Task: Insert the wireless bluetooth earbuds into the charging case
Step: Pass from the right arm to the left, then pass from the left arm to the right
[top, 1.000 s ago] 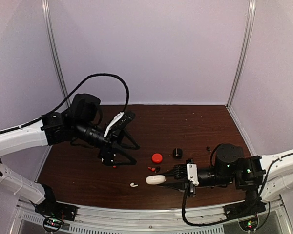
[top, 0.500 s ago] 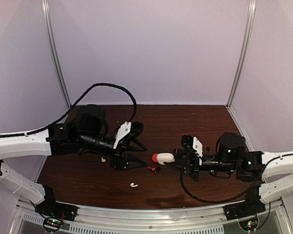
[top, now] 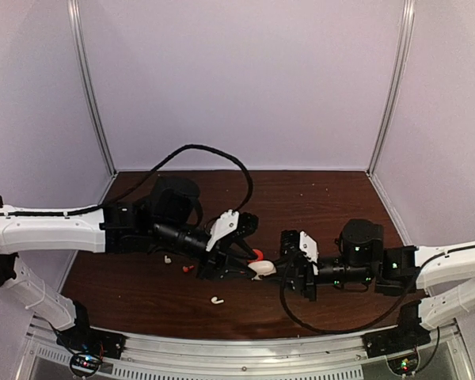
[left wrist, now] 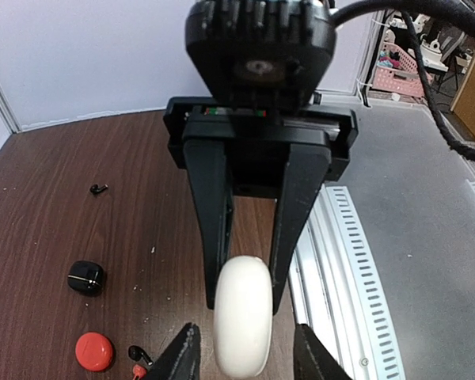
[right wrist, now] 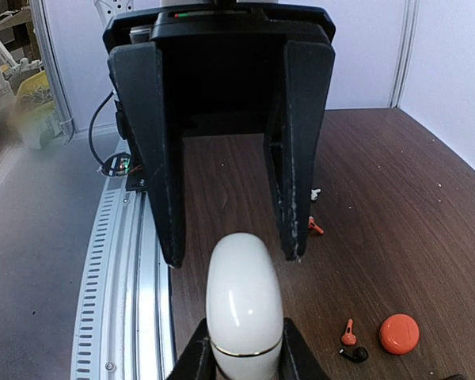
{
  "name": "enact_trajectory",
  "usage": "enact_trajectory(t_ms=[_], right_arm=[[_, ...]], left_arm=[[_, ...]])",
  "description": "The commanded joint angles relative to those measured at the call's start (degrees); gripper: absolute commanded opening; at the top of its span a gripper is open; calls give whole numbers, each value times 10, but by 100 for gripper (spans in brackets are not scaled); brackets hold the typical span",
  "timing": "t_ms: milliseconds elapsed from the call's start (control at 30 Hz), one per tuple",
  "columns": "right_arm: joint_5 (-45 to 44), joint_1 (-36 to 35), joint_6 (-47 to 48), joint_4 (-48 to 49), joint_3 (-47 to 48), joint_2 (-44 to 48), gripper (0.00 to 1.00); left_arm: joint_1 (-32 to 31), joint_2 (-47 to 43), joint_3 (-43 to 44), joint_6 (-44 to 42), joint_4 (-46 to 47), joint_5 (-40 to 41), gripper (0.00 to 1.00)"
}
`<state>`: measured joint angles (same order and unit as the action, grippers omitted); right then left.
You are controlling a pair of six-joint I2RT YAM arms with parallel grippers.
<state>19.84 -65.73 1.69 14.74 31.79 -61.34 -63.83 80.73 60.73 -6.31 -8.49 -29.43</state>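
The white charging case [top: 260,268] hangs well above the table's middle, with my right gripper [top: 274,267] shut on one end of it. The right wrist view shows the case [right wrist: 244,307] clamped between my own fingertips [right wrist: 294,358]. My left gripper [top: 248,266] faces it head-on, open, its fingers [right wrist: 301,150] straddling the case's free end with gaps on both sides. From the left wrist, the case [left wrist: 241,317] sits between my fingertips [left wrist: 184,355] without touching. Loose earbuds lie about: white [top: 216,300], another white [top: 167,259], red [top: 188,268].
A red case [left wrist: 93,351] and a black case [left wrist: 86,278] lie on the dark wood table [top: 332,198]. A black earbud [left wrist: 100,189], a second black one [right wrist: 352,354] and a red one [right wrist: 348,332] lie nearby. The metal rail [top: 245,352] runs along the near edge.
My left arm has swung right to the table's middle and its jaws have narrowed. My right gripper has carried the white case a little away from the near edge to meet it, nose to nose.
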Motion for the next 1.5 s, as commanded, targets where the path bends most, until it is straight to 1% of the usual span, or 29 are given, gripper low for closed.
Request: enact_trajectory(t_ms=[0,133,233,367,600,667,700,767,800,933,1267,1367,1467], right_arm=[[4,3,1,8,23,-2,14],[-5,5,3,6,22,0,14],[-4,6,2,7,21,3,15],[-1,8,2,4,21,4,15],[10,13,-9,25,10,16,18],[12,15,-13,31,5,20,23],[12,16,-15,33,3,21,28],[10,18,-17,38,-1,25,38],[12,20,-17,41,-2,26,41],[25,30,-39,54,-9,29,46],[60,32,-30,56,-4,13,45],[63,31,-28,60,-3,13,42],[67,32,-28,65,-4,15,41]], left_arm=[[-5,12,18,-13,24,-5,40],[-6,20,20,-13,23,-9,39],[-7,24,21,-15,22,-10,36],[-7,27,23,-16,22,-13,28],[-8,22,18,-16,27,-6,10],[-7,18,12,-10,41,-4,7],[-8,13,8,-7,49,-3,6],[-8,6,2,2,66,-4,4],[-8,4,-1,7,73,-4,4],[-7,-3,-10,20,101,-2,2],[-8,-5,-14,34,115,-7,0],[-7,-1,-13,38,115,-16,0],[-7,0,-13,38,114,-17,0]])
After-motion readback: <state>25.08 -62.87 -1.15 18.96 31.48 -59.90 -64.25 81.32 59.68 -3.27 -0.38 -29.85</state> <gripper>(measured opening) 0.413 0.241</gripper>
